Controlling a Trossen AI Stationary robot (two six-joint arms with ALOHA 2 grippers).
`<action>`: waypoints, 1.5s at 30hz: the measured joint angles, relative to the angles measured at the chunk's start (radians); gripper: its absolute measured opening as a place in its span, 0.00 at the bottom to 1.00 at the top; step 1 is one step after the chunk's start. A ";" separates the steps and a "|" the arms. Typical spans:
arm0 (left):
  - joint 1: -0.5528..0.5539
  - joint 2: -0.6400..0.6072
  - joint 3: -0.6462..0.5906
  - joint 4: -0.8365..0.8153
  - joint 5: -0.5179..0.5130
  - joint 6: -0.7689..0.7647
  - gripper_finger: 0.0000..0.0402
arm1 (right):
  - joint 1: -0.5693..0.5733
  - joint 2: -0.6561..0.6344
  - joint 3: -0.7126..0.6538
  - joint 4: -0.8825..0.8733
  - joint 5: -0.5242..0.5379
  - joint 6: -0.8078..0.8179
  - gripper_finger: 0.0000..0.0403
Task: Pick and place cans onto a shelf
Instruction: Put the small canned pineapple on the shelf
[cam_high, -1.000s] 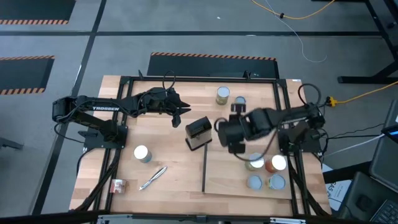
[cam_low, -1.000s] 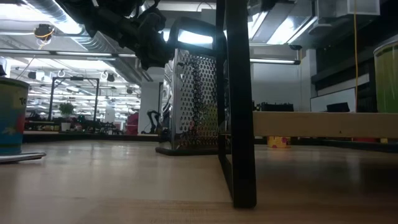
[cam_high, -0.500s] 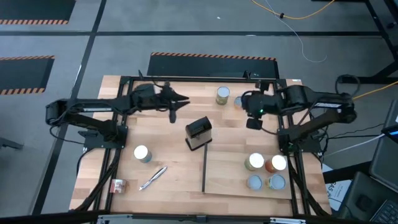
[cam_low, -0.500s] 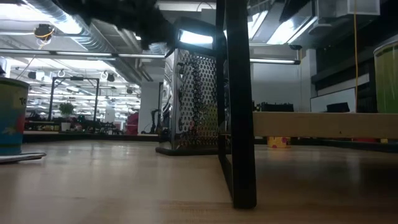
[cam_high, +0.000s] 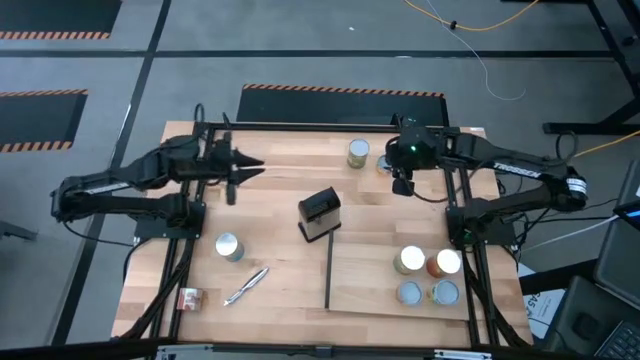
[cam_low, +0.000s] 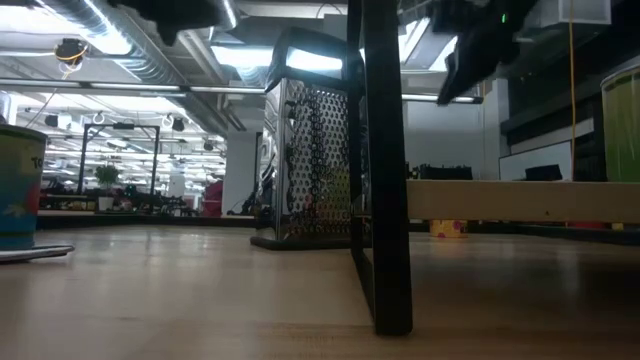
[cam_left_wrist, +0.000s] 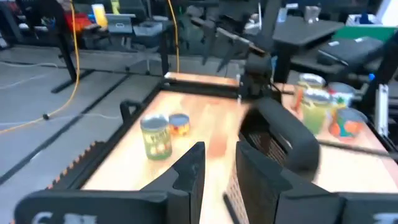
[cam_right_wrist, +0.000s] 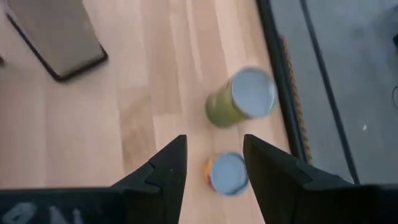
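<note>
Two cans stand at the table's far edge: a green-labelled can (cam_high: 358, 152) (cam_right_wrist: 242, 98) and a shorter orange can with a blue top (cam_right_wrist: 227, 173). My right gripper (cam_high: 403, 181) (cam_right_wrist: 214, 158) hovers open above them, pointing steeply down, the orange can showing below the gap between its fingers. Several cans (cam_high: 409, 260) stand on the shelf (cam_high: 370, 285), a pale panel at the near right. One white-topped can (cam_high: 229, 247) stands on the table at the left. My left gripper (cam_high: 243, 169) (cam_left_wrist: 217, 171) is open and holds nothing, raised over the far left.
A silver box grater (cam_high: 320, 214) (cam_low: 310, 150) stands upright mid-table beside the shelf's black bar (cam_high: 328, 272). A silver pen-like tool (cam_high: 246, 285) and a small packet (cam_high: 187, 297) lie near the front left. A black frame rail (cam_high: 320, 127) runs along the far edge.
My right gripper has swung from over the shelf's far left part toward the table's far edge and now hangs over the two cans there. My left gripper has drawn back toward the table's left edge and risen. Neither has changed its opening.
</note>
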 joint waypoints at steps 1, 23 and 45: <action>-0.006 -0.026 0.000 -0.027 0.000 0.000 0.21 | -0.023 0.003 -0.023 0.012 -0.010 -0.020 0.40; -0.053 -0.146 0.000 -0.187 -0.007 -0.027 0.21 | -0.333 0.087 -0.277 0.220 -0.301 -0.205 0.40; -0.053 -0.144 0.000 -0.186 -0.009 -0.027 0.21 | -0.340 0.301 -0.339 0.346 -0.179 -0.266 0.40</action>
